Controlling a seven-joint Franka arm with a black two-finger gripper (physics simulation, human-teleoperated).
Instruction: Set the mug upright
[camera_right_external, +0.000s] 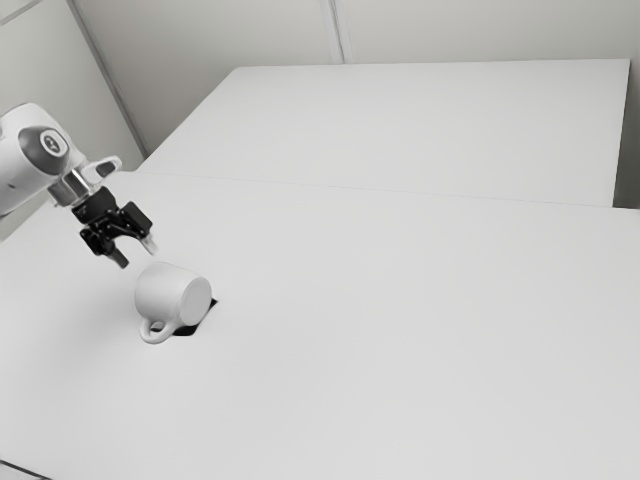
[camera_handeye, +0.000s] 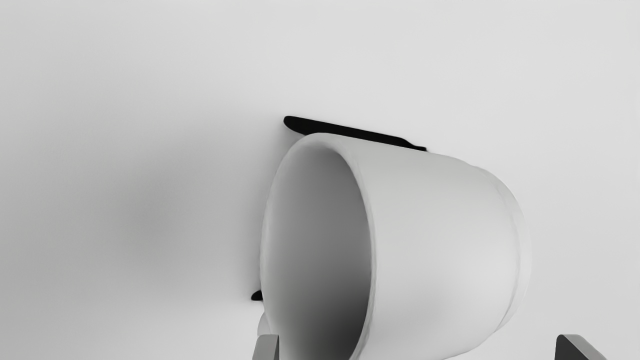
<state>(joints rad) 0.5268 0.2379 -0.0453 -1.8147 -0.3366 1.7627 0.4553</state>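
The black gripper (camera_right_external: 135, 256) hangs open above and just behind the mug, toward the exterior view's left. A white mug (camera_right_external: 165, 292) lies on its side on the table, its base facing the exterior view's right and its handle down toward the near edge. In the wrist view the mug (camera_handeye: 430, 240) shows its open mouth and outer wall. The gripper (camera_handeye: 417, 347) has its fingertips wide apart there, with nothing held between them. Most of the handle is hidden in the wrist view.
A flat black piece (camera_right_external: 186, 330) lies on the table beneath the mug, partly covered by it. The white table (camera_right_external: 400, 330) extends toward the exterior view's right, and another white surface (camera_right_external: 430, 120) stands behind it, before a pale wall.
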